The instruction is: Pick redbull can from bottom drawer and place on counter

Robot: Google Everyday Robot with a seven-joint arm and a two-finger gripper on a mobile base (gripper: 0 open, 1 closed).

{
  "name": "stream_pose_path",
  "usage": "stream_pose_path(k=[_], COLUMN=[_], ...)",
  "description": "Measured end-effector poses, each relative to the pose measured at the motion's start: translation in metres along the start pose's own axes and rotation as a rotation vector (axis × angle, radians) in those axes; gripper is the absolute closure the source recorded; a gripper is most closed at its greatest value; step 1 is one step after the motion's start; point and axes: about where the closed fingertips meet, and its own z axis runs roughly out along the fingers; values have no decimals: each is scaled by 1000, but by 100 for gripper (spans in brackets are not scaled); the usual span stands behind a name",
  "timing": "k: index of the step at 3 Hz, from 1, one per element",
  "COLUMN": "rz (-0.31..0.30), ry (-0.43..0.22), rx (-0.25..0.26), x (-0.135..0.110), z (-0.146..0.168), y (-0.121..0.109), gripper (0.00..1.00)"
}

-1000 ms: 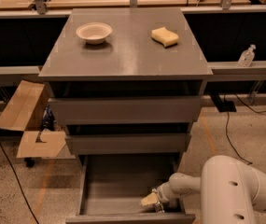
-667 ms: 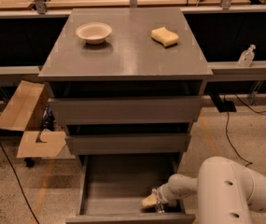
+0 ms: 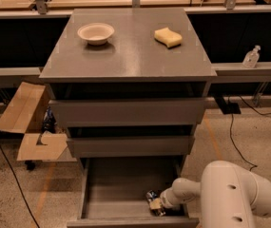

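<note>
1. The bottom drawer (image 3: 111,194) stands pulled open beneath the middle drawer (image 3: 130,146). Its floor is bare except at the front right corner.
2. The redbull can (image 3: 152,195) lies in that front right corner, close to the right wall and the front edge. Only shiny patches of it show around the gripper.
3. The gripper (image 3: 156,204) is down inside the drawer at the same corner. The arm (image 3: 239,198) reaches in from the right, across the right wall. The gripper sits right on the can, so the can is directly at the tool and not off to one side.
4. Whether the gripper is released or clamped on the can cannot be told, because it hides the can's middle.
5. The can's long axis seems to run roughly front to back, across the line of the reach, but too little shows to be sure.
6. The counter (image 3: 135,56) lies above and toward the back. The coming move probably calls for a lift clear of the drawer's front edge, then a rise past the middle drawer and top drawer (image 3: 128,112) to the counter's near edge. There, bare surface lies in front of the bowl (image 3: 96,32) and the sponge (image 3: 168,37).
</note>
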Motion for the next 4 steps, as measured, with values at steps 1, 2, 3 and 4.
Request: stream_pose_path(k=[1,2,3,4], rz=[24,17,-8,-60], ry=[5,30,54,107], rx=[-13,-38,-103,-175], x=[7,6,-2,-3], z=[2,-5,-28,-67], y=[-2,4,19,41], gripper=[88,100,100,100])
